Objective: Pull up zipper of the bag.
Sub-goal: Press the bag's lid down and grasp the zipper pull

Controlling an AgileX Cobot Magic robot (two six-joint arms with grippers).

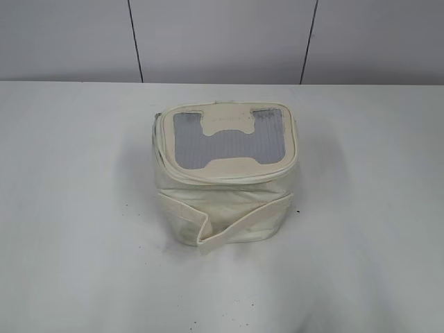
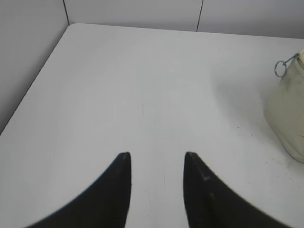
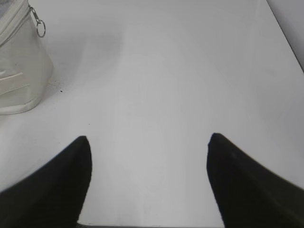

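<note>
Item: bag (image 1: 223, 177), centre of ext. frame, upright on white table (image 1: 69, 208). Zipper (image 1: 161, 149) round top rim; ring pulls at upper right of L wrist frame (image 2: 280, 68) and upper left of R wrist frame (image 3: 41, 27). I judge pull not begun. My left gripper (image 2: 156, 164) part open, right gripper (image 3: 148, 142) wide; both empty, well apart from bag.
</note>
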